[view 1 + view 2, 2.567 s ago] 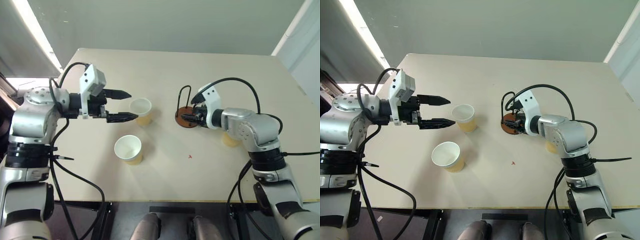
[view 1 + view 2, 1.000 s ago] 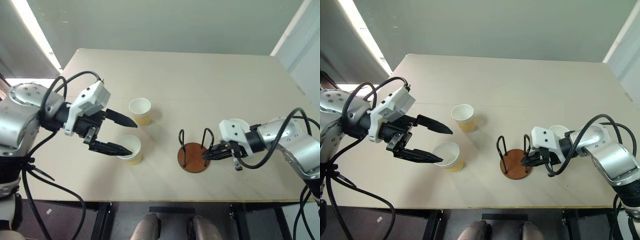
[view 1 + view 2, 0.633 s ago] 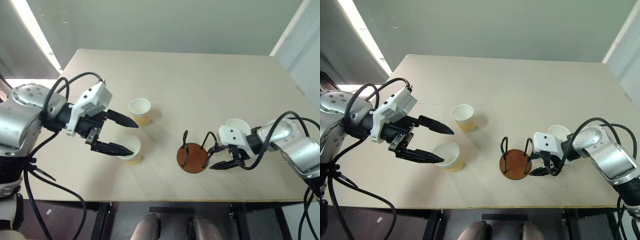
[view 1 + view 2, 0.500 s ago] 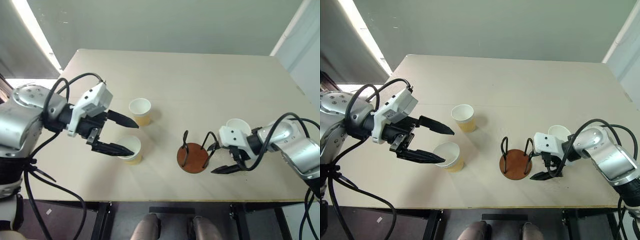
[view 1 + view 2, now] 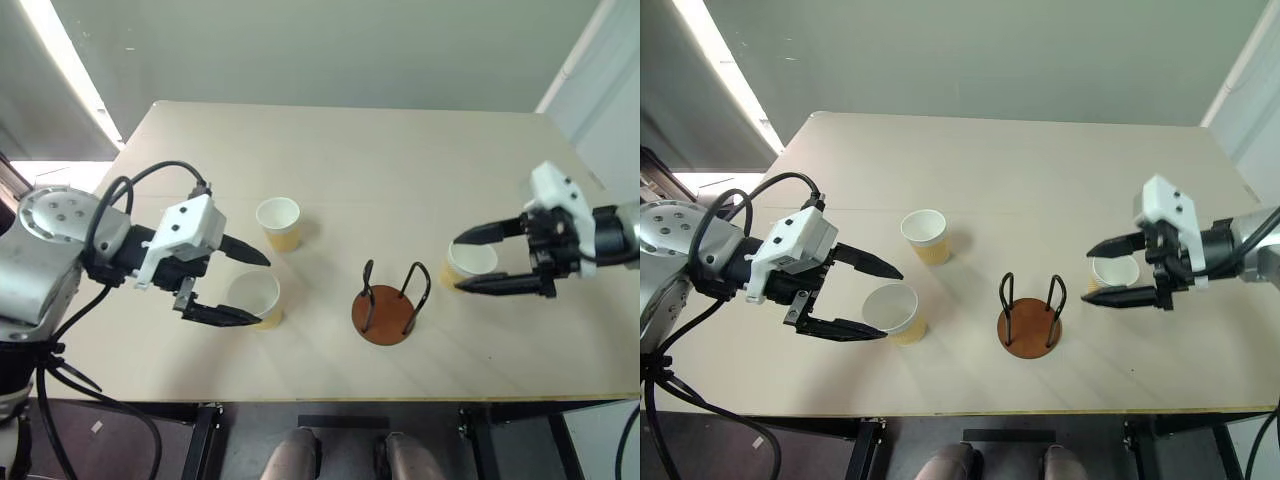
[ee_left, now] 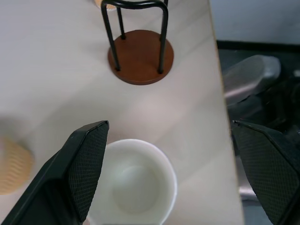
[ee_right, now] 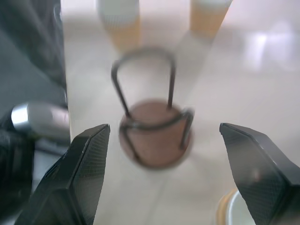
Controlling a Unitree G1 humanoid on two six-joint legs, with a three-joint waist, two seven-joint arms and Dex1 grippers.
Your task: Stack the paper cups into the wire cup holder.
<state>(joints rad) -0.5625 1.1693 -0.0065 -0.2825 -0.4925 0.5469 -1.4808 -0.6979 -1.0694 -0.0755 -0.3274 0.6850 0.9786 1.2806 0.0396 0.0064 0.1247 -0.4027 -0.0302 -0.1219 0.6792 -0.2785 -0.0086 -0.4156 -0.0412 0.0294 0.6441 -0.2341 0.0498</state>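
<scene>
Both pincers stood released: the left pincer [image 5: 862,300] straddled a paper cup [image 5: 893,312], the right pincer [image 5: 1110,270] another cup [image 5: 1112,272]. A skewed squeeze might have crushed or tipped either light cup beside the empty wire cup holder [image 5: 1030,320].

Bare table [image 5: 400,170] behind cups [image 5: 277,221]

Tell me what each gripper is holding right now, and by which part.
Nothing is held. The left gripper is open, its fingers either side of a cup without closing on it; the right gripper is open by another cup.
</scene>
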